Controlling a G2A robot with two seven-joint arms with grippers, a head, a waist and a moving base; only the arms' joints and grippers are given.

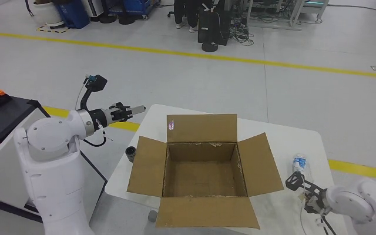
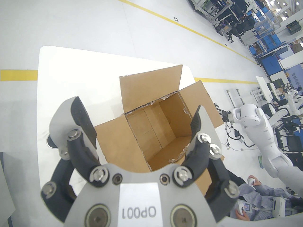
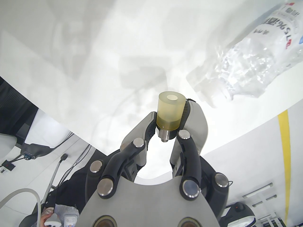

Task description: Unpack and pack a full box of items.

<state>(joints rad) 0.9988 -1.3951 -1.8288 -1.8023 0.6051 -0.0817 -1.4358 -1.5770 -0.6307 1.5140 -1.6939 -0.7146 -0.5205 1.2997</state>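
One cardboard box [image 1: 202, 128] is sitting in the middle of the white table [image 1: 282, 141], all four flaps lying open and its inside showing bare cardboard. One clear plastic bottle [image 1: 300, 163] is lying on its side near the table's right edge, well apart from the box. One small dark cylinder [image 1: 130, 154] is standing just beside the box's left flap. One yellowish translucent cylinder [image 3: 170, 111] with a metal stub at its base is being held by the right gripper [image 1: 298, 181], whose fingers are clamping it from both sides. That gripper is hanging low over the table close to the bottle's cap end, with the cylinder pointing out past its fingertips. The left gripper [image 2: 138, 106] is hovering in the air off the table's far left corner, aimed toward the box, with its two fingers spread wide and nothing between them. The box's left flap is lying between this gripper and the box's interior.
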